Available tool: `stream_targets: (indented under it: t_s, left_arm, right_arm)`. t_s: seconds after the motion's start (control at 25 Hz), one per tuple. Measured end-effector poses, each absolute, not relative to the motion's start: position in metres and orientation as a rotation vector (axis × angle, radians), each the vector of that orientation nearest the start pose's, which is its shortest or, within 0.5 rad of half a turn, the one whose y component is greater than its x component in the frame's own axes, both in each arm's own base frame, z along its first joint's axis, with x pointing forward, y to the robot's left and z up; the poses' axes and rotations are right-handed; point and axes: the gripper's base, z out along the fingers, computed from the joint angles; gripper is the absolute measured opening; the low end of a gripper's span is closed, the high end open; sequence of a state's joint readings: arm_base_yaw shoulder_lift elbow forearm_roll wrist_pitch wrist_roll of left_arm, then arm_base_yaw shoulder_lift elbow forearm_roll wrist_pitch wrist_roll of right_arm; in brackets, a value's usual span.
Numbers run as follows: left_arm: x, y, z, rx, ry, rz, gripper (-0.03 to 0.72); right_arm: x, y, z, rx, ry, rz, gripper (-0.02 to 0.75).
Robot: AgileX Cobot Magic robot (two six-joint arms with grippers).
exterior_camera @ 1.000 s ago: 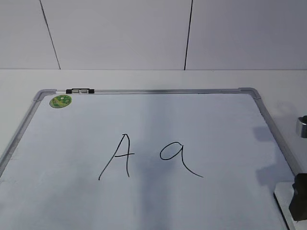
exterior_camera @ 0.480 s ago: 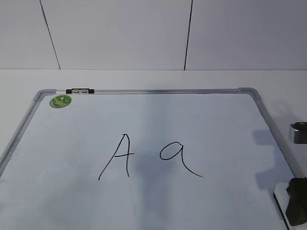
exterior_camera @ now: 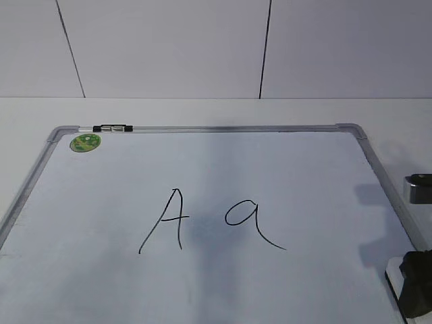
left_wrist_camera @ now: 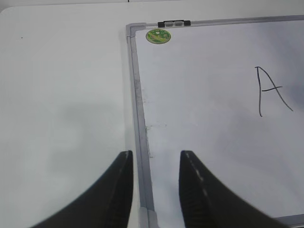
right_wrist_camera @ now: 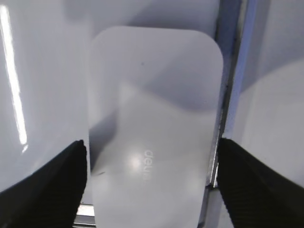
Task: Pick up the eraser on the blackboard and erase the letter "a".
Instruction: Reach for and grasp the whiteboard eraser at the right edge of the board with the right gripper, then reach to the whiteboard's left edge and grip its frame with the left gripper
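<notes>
Exterior view: the whiteboard [exterior_camera: 202,169] lies flat on the counter [exterior_camera: 202,111], with the letter "a" [exterior_camera: 253,219] in thin black beside a capital "A" [exterior_camera: 165,221]. The right hand [exterior_camera: 417,283] is cut off at the frame's lower right edge.

Left wrist view: the left hand [left_wrist_camera: 154,190] hangs spread over the board's frame.

Right wrist view: the eraser [right_wrist_camera: 154,128], white and rounded, lies between the spread fingers [right_wrist_camera: 47,180], seemingly untouched.

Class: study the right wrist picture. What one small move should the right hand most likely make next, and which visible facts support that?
Probably close. The right hand is open, its fingers flanking the long sides of the eraser, which lies flat by the frame of the whiteboard. No grip shows yet, and the letter "a" is unerased, so gripping comes first.
</notes>
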State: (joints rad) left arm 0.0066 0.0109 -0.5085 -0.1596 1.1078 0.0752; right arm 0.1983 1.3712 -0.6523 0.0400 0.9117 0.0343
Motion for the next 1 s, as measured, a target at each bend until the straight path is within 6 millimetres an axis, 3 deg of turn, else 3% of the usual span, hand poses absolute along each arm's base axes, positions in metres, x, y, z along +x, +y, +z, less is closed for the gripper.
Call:
stream_targets:
  t_s: [0.48, 1.0]
  left_arm:
    - [-0.007, -0.013, 0.277, 0.083, 2.084, -0.145, 0.256]
    - [-0.007, -0.013, 0.277, 0.083, 2.084, -0.145, 0.256]
  right_arm:
    - [0.201, 0.043, 0.172, -0.218, 3.160, 0.046, 0.652]
    - [0.203, 0.044, 0.172, -0.208, 3.141, 0.058, 0.627]
